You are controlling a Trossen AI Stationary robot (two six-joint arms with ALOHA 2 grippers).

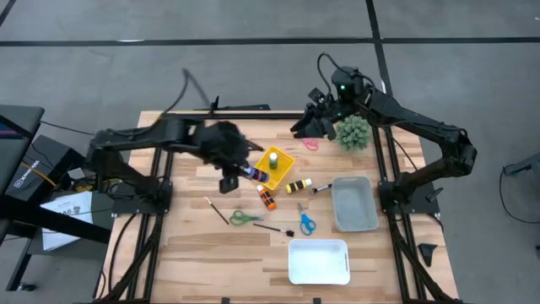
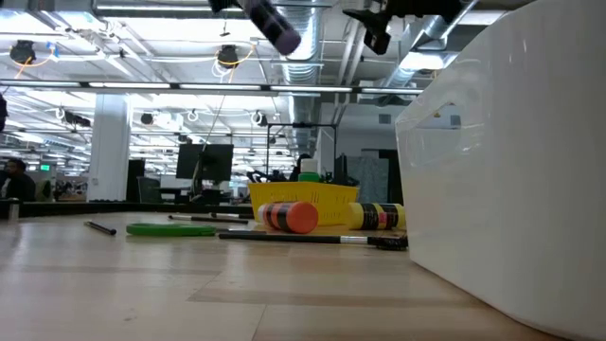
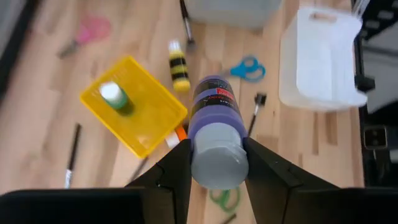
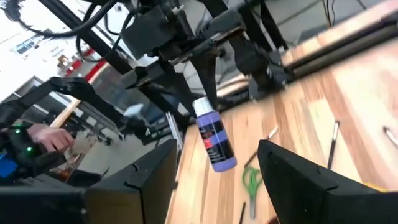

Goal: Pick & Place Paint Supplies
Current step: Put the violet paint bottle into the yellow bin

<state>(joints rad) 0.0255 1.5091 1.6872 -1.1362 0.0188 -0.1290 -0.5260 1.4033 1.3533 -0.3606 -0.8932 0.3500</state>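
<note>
Low view: pale wooden table [image 2: 189, 284], open workshop behind; left end effector [image 3: 214, 163] gripping purple bottle [image 3: 213, 127], right end effector [image 4: 214, 180] part open.

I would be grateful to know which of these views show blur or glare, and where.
High view: the left arm and left gripper are smeared, the table sharp. Low view: the near white bin is soft, and ceiling lights glare. Left wrist view: the table looks blurred. Right wrist view: the table is streaked.

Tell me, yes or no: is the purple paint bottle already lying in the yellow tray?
No. The purple paint bottle is clamped in the left end effector above the table, and the yellow tray holds only a green bottle.
</note>
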